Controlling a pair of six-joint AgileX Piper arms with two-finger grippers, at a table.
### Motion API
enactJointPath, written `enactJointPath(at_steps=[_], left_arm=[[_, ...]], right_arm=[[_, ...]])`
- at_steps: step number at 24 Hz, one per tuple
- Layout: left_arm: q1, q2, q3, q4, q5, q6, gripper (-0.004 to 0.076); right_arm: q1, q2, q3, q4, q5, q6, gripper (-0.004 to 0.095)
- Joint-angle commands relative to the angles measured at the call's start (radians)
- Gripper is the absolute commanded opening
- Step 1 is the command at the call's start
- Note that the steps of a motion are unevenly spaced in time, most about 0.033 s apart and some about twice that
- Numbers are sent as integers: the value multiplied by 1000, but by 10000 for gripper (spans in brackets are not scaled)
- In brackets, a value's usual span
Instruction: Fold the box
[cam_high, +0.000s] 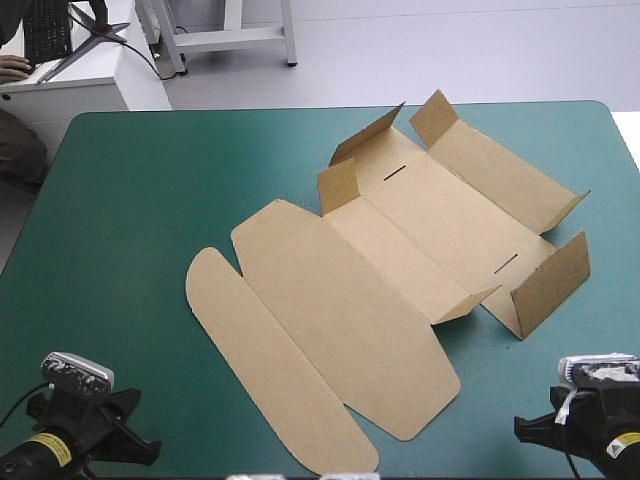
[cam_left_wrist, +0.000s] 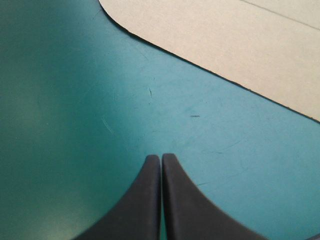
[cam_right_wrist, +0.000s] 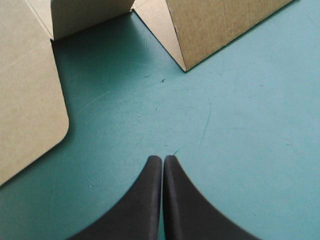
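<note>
The brown box (cam_high: 390, 270) lies mostly flat in the middle of the teal-green table, its long lid panels stretching toward the near edge and its side flaps raised at the far right. My left gripper (cam_left_wrist: 161, 159) is shut on nothing over bare cover near the front left corner, and the lid's rounded edge (cam_left_wrist: 235, 35) lies ahead of it. My right gripper (cam_right_wrist: 163, 160) is also shut and empty near the front right corner. Ahead of it stand a raised flap (cam_right_wrist: 220, 25) and the flat lid corner (cam_right_wrist: 25, 105).
A person's hand (cam_high: 12, 68) rests on a white desk beyond the table's far left corner. Bare teal-green cover (cam_high: 120, 190) spreads along the left side and the front right.
</note>
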Motion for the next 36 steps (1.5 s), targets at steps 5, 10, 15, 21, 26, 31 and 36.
enactJointPath(at_steps=[5,10,15,21,26,31,36], left_arm=[[-2,12,-24,0,-52,-9,-9],[-2,12,-24,0,-52,-9,-9],[-2,12,-24,0,-52,-9,-10],[-2,12,-24,0,-52,-9,-9],[-2,12,-24,0,-54,-9,-9],[-2,12,-24,0,-54,-9,-9],[-2,12,-24,0,-54,-9,-9]], right_arm=[[3,221,-235,81,8,62,-5],[3,433,-408,175,60,96,-5],[3,634,-512,185,95,159,104],[3,854,-526,422,115,273,553],[3,1000,-526,455,115,323,576],[3,1061,-526,435,115,356,576],[3,1102,-526,410,115,410,576]])
